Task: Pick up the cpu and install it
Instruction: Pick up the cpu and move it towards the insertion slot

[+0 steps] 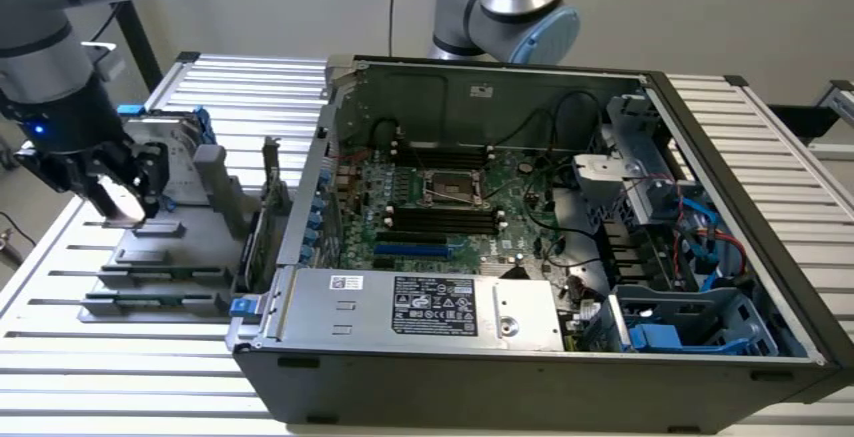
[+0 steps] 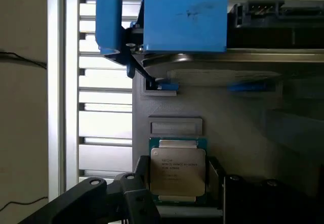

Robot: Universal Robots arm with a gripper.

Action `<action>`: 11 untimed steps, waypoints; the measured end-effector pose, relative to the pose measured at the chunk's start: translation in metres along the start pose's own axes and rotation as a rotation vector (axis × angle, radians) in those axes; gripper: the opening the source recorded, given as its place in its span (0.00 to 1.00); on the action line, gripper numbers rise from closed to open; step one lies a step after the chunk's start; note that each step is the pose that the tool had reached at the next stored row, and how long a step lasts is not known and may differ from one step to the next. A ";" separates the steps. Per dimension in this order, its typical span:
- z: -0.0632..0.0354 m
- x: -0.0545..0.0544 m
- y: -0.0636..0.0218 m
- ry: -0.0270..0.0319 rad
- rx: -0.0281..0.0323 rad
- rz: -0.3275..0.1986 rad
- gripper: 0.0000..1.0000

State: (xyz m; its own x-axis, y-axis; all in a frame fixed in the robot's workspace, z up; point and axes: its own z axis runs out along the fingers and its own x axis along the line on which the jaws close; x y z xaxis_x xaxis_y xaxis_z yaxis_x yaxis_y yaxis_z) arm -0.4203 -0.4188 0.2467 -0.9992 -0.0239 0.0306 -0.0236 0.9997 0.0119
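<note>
The end effector hung over the exterior view's left part of the worktop, a bed of ribbed, pale aluminium slats. Its black fingers pointed down above a matte grey tray with long shallow slots moulded into it.

In the wrist view the end effector was pinching the cpu. A dark, angular finger lay against each of two opposite edges of the chip. The cpu was a thin, flat square with a brushed silver-grey metal lid carrying small dark print, and a narrow green border showed around that lid. Just beyond it, the grey tray surface showed a shallow rectangular recess. Farther along sat a boxy blue plastic bracket with a rounded tab. The slats of the worktop ran beside the tray.

In the exterior view the cpu appeared as a small bright plate between the fingers, well apart from the open case on that view's right. The case was a dark sheet-metal box lying on its side. Inside lay a green motherboard with a square metal-framed socket near its middle and black memory slots just beside it. A silver power supply with a printed label filled the near edge.
</note>
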 end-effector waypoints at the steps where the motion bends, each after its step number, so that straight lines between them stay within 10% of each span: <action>1: -0.0043 -0.001 0.0000 0.0002 0.0000 0.000 0.55; 11: -0.0506 -0.020 0.0001 0.0057 -0.0006 -0.009 0.55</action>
State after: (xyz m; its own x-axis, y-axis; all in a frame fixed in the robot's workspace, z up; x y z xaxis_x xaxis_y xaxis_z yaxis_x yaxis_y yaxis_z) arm -0.3983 -0.4188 0.2966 -0.9988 -0.0325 0.0362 -0.0320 0.9994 0.0127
